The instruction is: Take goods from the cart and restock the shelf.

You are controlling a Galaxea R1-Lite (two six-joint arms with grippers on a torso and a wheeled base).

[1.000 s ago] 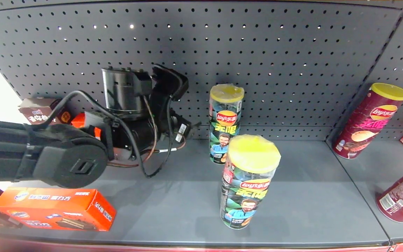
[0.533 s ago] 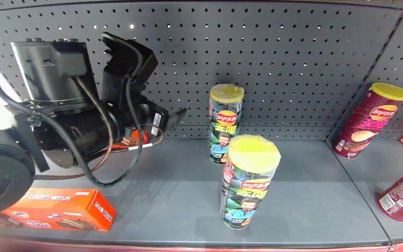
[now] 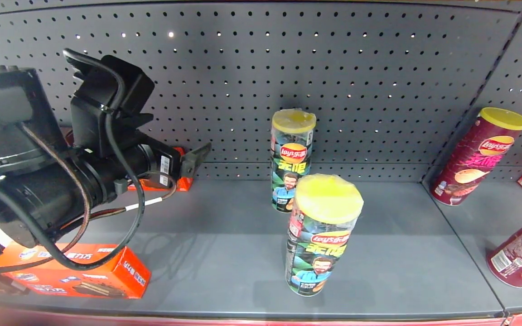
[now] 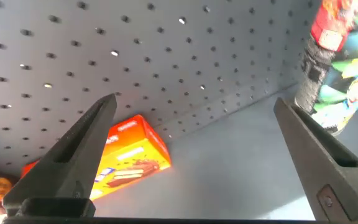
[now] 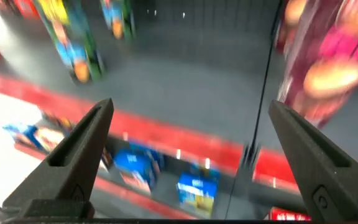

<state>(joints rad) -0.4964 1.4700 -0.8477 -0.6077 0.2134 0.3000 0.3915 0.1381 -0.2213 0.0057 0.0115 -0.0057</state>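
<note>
Two orange boxes: the small one (image 3: 183, 184) lies flat at the foot of the pegboard (image 3: 333, 68), just beyond the tips of my left pincer (image 3: 196, 156). The larger one (image 3: 107, 271) lies at the front edge of the shelf (image 3: 224, 253), beneath that pincer's arm.
Left pincer: its fingers are spread wide with nothing between them. From its own camera (image 4: 194, 102) I see the small box (image 4: 129, 155) farther off in the gap, touching neither finger.
Green cans: both stand upright, well apart from the left pincer on its right-arm side. The back can (image 3: 292, 163) is near the pegboard, about level with the fingertips, and the front can (image 3: 322, 235) is closer to the shelf's edge.
Right pincer: it (image 5: 191, 104) is spread and empty, hanging before the shelf's red front lip (image 5: 166, 134). The view is blurred. Past its tips I make out green cans (image 5: 73, 43) to one side and a maroon can (image 5: 328, 62) to the other.
Blue packets: these (image 5: 194, 186) sit on a lower level, under the right pincer.
Maroon cans: one (image 3: 478, 156) stands upright in the neighbouring bay and another (image 3: 521, 251) is upright at the edge, both far from the left pincer.
</note>
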